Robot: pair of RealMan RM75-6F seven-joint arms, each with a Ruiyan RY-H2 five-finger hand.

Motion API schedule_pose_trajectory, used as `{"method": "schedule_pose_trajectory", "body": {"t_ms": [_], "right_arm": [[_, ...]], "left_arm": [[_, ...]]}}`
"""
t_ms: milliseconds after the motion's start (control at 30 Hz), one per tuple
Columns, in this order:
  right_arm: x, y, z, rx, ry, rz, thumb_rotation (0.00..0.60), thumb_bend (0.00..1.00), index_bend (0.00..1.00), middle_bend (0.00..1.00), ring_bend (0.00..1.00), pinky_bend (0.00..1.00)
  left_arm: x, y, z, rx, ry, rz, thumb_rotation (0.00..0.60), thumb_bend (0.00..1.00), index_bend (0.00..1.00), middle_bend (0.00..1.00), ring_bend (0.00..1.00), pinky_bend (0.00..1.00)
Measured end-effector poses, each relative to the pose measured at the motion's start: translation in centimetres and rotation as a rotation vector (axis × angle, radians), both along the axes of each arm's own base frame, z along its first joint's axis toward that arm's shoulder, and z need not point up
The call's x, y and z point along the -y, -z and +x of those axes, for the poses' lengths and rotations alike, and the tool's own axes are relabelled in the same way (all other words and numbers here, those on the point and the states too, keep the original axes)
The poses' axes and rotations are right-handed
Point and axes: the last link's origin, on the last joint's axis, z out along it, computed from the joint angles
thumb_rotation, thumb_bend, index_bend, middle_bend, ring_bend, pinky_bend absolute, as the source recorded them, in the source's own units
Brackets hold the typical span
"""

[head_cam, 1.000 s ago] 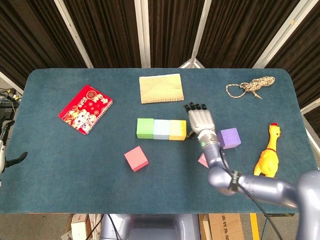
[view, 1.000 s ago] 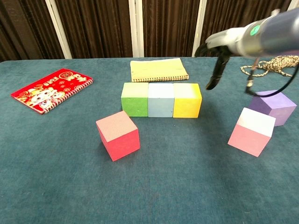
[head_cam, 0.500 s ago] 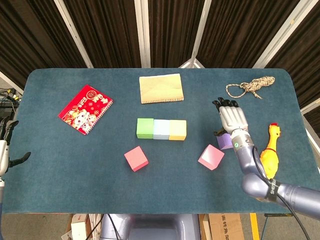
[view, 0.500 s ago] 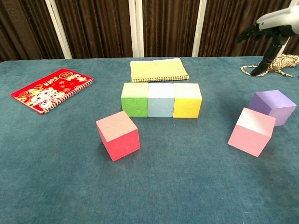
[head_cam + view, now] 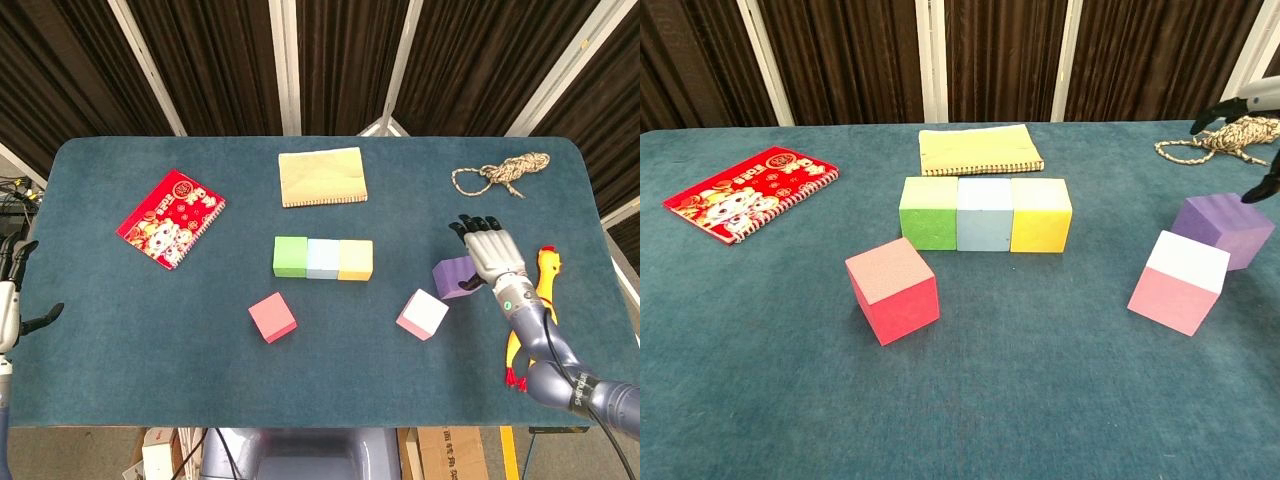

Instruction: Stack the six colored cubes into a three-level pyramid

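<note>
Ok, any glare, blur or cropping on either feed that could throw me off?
Head view: sharp and evenly lit, soft shadows only. Chest view: the pink cube's top washes out almost white, and the right hand is mostly cropped at the frame's right edge, only fingertips showing.

table (image 5: 150,310) | 6 cubes (image 5: 322,259) | 2 notebooks (image 5: 321,176) | rope (image 5: 500,173) | rubber chicken (image 5: 545,300)
</note>
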Motion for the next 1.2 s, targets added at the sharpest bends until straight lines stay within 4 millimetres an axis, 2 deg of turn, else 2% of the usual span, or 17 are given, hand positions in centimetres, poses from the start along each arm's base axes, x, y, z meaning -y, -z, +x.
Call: {"method": "schedule_pose_trajectory", "body": {"t_ms": [233,467,800,1200], "right_arm": [[-0.5,-0.6,-3.4,-0.021,0.020,0.028,0.600,0.19,0.14,0.08,0.05,0.00],[-0.6,-0.6,-5.4,-0.043,0.038,0.037,0.600,0.19,0.14,0.08,0.05,0.00],[-0.6,1.1,-5.7,0.001,-0.004,0.049,0.600,0.19,0.17,0.10,0.05,0.00],[-0.2,2.1,-5.8,0.022,-0.036,0.057,0.600,0.19,0.20,0.19,0.05,0.00]], "left_arm": [[0.1,0.3,0.3,0.002,0.020,0.000,0.600,0.20,0.13,0.00,0.00,0.05],[0.1,0.6,0.5,0.000,0.020,0.003,0.600,0.20,0.13,0.00,0.00,0.05],[-0.1,1.1,0.4,-0.001,0.009,0.012,0.600,0.20,0.13,0.00,0.00,0.05],[0.0,1.2,0.4,0.003,-0.005,0.023,0.600,0.20,0.13,0.00,0.00,0.05]]}}
